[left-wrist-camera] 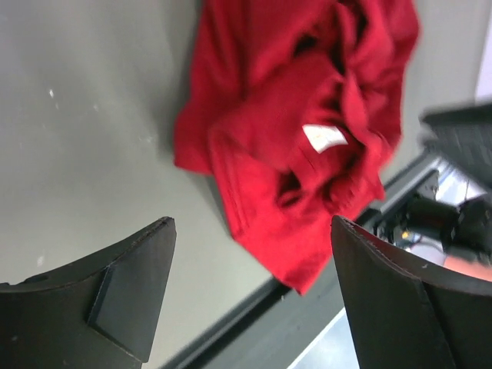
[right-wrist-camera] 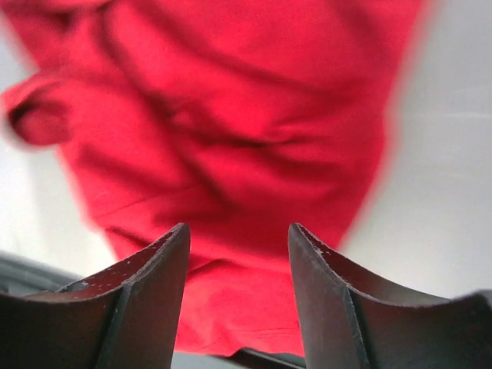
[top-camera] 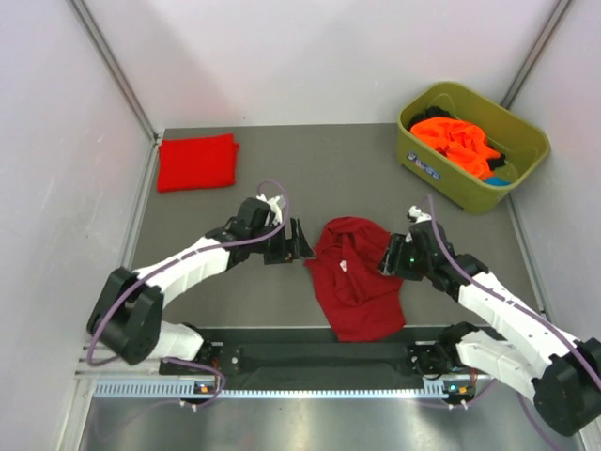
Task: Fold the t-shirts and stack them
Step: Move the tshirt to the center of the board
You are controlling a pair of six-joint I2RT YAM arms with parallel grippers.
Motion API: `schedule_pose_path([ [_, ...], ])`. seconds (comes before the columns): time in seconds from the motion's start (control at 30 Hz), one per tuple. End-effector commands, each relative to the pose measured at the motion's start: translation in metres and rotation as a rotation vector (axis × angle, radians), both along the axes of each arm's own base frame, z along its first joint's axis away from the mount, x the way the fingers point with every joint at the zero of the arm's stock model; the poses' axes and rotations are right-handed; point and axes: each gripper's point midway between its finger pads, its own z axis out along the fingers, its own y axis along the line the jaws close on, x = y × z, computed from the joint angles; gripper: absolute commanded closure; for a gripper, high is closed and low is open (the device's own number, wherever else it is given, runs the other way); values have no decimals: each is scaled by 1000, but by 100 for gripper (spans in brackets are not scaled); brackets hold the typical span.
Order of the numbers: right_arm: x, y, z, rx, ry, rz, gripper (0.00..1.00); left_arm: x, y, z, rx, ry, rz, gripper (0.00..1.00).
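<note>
A dark crimson t-shirt (top-camera: 355, 277) lies crumpled in the middle of the grey table, its white neck label (top-camera: 342, 266) facing up. It also shows in the left wrist view (left-wrist-camera: 300, 131) and fills the right wrist view (right-wrist-camera: 231, 131). A brighter red t-shirt (top-camera: 196, 162) lies folded at the back left. Orange t-shirts (top-camera: 457, 143) sit in the olive tub. My left gripper (top-camera: 299, 241) is open and empty just left of the crimson shirt. My right gripper (top-camera: 388, 257) is open, above the shirt's right edge, holding nothing.
The olive-green plastic tub (top-camera: 432, 169) stands at the back right, holding the orange cloth and something dark and blue. White walls close in the table on three sides. A black rail (top-camera: 319, 357) runs along the near edge; the crimson shirt's hem reaches it.
</note>
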Motion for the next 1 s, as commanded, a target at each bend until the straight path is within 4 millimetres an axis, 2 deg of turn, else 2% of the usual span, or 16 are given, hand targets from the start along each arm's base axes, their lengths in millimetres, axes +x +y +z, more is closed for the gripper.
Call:
schedule_pose_path([
  [0.0, 7, 41, 25, 64, -128, 129, 45, 27, -17, -3, -62, -37, 32, 13],
  [0.2, -16, 85, 3, 132, -114, 231, 44, 37, -43, -28, -100, 20, -13, 15],
  [0.27, -23, 88, -14, 77, -72, 231, 43, 38, -53, -24, -139, 11, -30, 17],
  [0.37, -14, 87, -24, 14, -68, 195, 43, 44, -63, -19, -166, 10, -39, 36],
  [0.4, -10, 88, -25, 12, -77, 192, 44, 45, -65, -17, -171, 12, -45, 58],
  [0.47, -2, 95, -22, 11, -84, 192, 49, 52, -71, -2, -180, -2, -56, 81],
  [0.5, 3, 96, -16, -4, -98, 197, 56, 54, -72, 3, -175, -3, -60, 95],
  [0.53, 12, 105, 3, 10, -128, 198, 83, 59, -71, 9, -163, -12, -53, 100],
  [0.6, 25, 107, 36, 5, -185, 174, 99, 67, -64, 29, -88, -26, -44, 100],
  [0.67, 31, 100, 62, -12, -225, 144, 100, 96, -48, 57, 17, -130, 37, 100],
  [0.7, 44, 100, 91, -7, -287, 102, 100, 101, -30, 59, 76, -111, 88, 100],
  [0.8, 67, 97, 124, -1, -348, 43, 100, 132, 12, 66, 128, -140, 213, 100],
  [0.83, 74, 100, 119, -14, -338, 35, 99, 136, 21, 62, 129, -128, 227, 98],
  [0.87, 84, 99, 119, -19, -340, 19, 96, 142, 36, 54, 126, -96, 239, 75],
  [0.9, 92, 107, 123, 6, -352, 20, 92, 142, 43, 50, 128, -75, 239, 63],
  [0.97, 109, 114, 102, -2, -306, 26, 79, 136, 64, 31, 207, -19, 269, 46],
])
